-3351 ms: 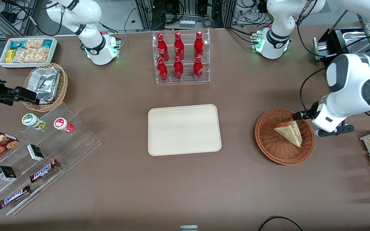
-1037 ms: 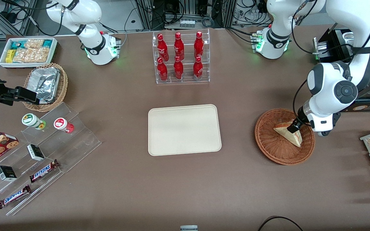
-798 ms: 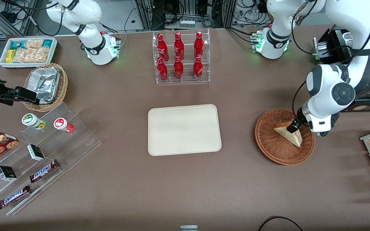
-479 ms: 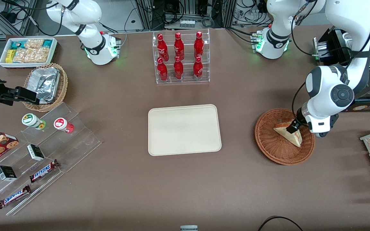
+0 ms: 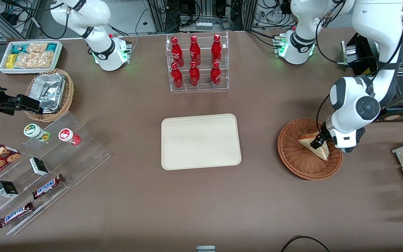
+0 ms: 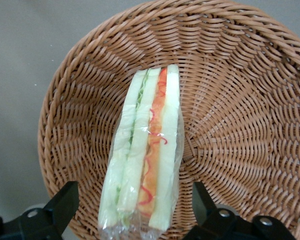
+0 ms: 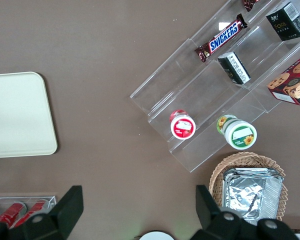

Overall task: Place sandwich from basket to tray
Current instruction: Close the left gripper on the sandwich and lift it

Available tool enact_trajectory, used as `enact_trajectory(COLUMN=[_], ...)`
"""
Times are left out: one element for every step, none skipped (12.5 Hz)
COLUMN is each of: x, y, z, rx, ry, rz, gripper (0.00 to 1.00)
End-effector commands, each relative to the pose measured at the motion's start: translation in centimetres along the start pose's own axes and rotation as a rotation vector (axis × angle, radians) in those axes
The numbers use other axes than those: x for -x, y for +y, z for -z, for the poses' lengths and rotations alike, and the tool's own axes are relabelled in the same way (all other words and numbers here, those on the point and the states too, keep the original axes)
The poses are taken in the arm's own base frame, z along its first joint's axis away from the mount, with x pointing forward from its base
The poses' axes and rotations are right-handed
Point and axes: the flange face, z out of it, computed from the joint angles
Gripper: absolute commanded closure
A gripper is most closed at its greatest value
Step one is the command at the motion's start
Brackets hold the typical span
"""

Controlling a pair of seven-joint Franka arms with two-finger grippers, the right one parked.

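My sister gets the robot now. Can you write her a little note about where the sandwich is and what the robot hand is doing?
Gripper: open, above the basket, over the sandwich, not squeezing it.
Sandwich: lying in the reddish-brown basket at the working arm's end of the table, wrapped in clear film.
Tray: mid-table, nothing on it.
Done: the gripper is over the sandwich.
Left: lower to the sandwich, close the fingers on it, lift it out, carry it to the tray, set it down and let go.
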Motion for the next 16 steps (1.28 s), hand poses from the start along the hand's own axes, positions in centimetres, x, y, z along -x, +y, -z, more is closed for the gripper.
enact_trajectory(x=[0.0,0.0,0.1,0.0,0.0,0.0,0.1,0.0,0.0,-0.1,-0.2,-0.3,-0.4,-0.4,0.3,1.0], y=[-0.1,-0.2,-0.2,-0.2,-0.2,-0.2,-0.2,-0.2,-0.2,0.0,0.5,1.0,1.5,2.0,3.0,3.7], z=[-0.3,-0.4,-0.5,-0.4,-0.3,-0.1,0.2,0.6,1.5,2.4,3.6,4.7,5.9,6.9,7.8,8.3], rx=[0.0,0.0,0.002,0.002,0.0,0.0,-0.005,-0.013,-0.009,-0.01,-0.023,-0.04,-0.052,-0.059,-0.06,-0.065], ry=[0.018,0.016,0.017,0.017,0.016,0.016,0.013,0.008,0.012,0.013,0.007,-0.002,-0.009,-0.012,-0.009,-0.01], rz=[0.016,0.022,0.022,0.023,0.025,0.025,0.029,0.031,0.03,0.026,0.023,0.016,0.013,0.006,-0.014,-0.039], gripper=[0.25,0.57,0.86,1.0,1.0,1.0,1.0,1.0,1.0,1.0,1.0,1.0,1.0,1.0,1.0,1.0])
